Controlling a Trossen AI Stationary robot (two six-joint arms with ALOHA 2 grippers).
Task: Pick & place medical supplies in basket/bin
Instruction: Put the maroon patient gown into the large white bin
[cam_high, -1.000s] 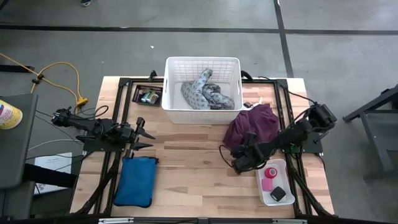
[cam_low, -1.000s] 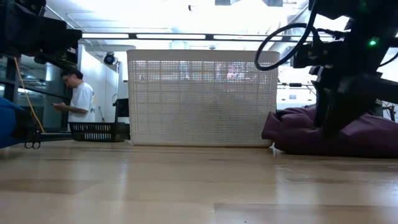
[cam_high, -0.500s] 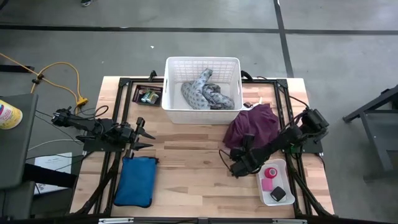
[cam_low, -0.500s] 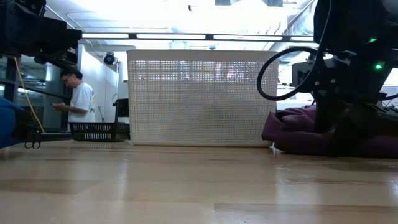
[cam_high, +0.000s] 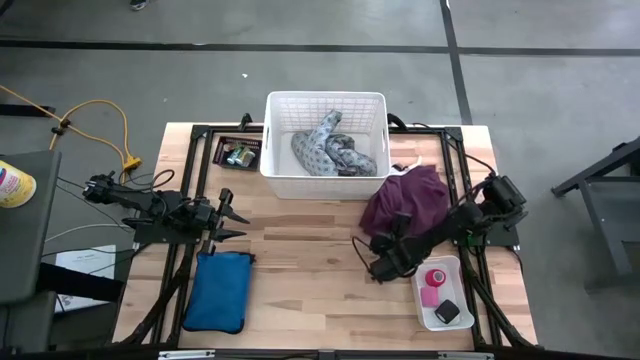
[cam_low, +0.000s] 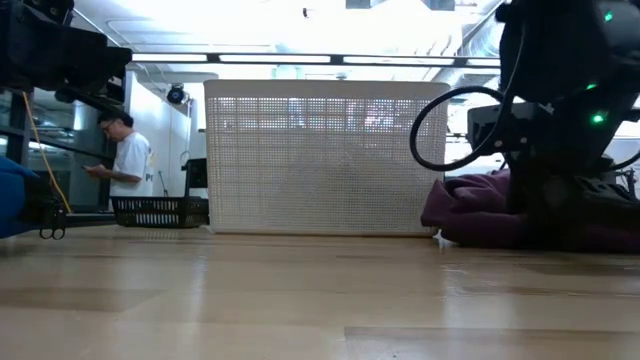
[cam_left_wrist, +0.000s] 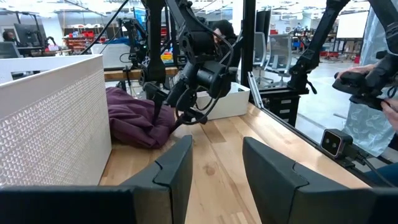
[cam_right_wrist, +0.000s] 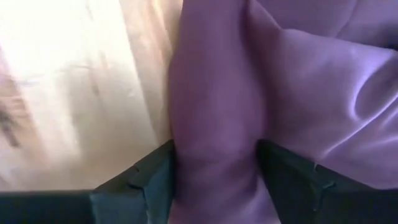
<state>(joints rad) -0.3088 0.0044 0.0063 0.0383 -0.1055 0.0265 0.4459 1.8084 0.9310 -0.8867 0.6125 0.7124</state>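
A: Right wrist view: straddling a fold of the purple cloth (cam_right_wrist: 261, 81) between the two fingers (cam_right_wrist: 143, 180), half open and just closing, not yet gripping the fabric low, close to the wood.

B: Closing fully before lifting, surely? Straddling a thick fold rather than a thin edge, by the look of it.

A: Yes. Judging the bunch as soft and likely to drape, so lifting straight up and high enough for clearing the rim of the white basket (cam_high: 272, 150) in the upper centre of the high view. Right gripper (cam_high: 385, 262) sitting at the lower edge of the cloth heap, right of centre.

B: Minding the small tray (cam_high: 455, 268) at lower right, holding the pink tape roll (cam_high: 434, 278) and the small black block (cam_high: 448, 311); avoiding dragging cloth across it.

A: Agreed. Grey patterned cloth (cam_high: 330, 145) already lying in the basket. Left gripper (cam_high: 236, 222) waiting at centre left, fingers parted, holding nothing.
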